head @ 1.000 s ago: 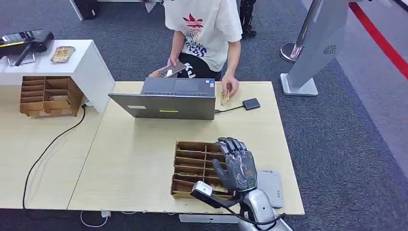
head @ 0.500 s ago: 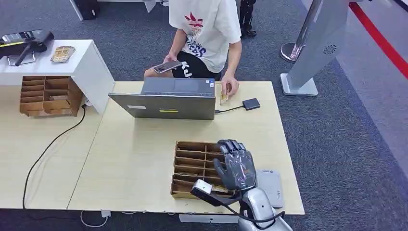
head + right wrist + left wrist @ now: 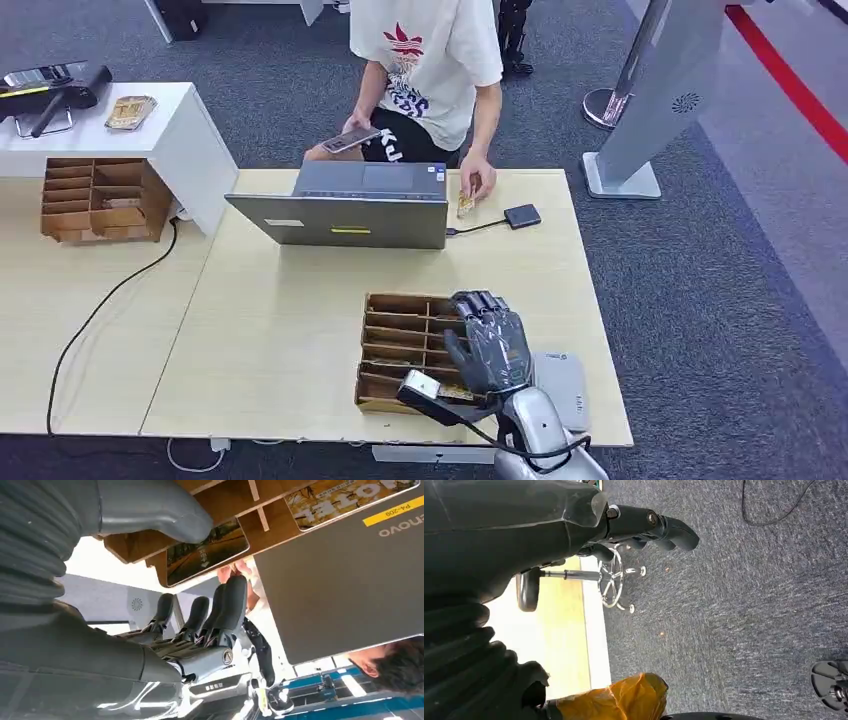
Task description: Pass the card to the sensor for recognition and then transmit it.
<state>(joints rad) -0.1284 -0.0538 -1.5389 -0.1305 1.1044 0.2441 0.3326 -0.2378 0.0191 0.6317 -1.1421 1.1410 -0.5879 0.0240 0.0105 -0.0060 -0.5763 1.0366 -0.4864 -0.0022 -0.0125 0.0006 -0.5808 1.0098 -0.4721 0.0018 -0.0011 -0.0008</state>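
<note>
Card (image 3: 207, 552) flat in tray slot (image 3: 150, 547), beside hand (image 3: 200, 625).

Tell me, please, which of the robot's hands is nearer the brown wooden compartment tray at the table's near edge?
The right hand: it hovers over the right side of the brown wooden compartment tray. The left hand hangs off the table, above grey carpet beside the table's edge.

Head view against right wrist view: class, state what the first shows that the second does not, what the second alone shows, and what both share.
Head view alone: the grey sensor pad beside the right hand, and the small black device cabled to the laptop.
Right wrist view alone: the picture printed on a card lying in the wooden organizer.
Both: the right hand, organizer, laptop and the person.
</note>
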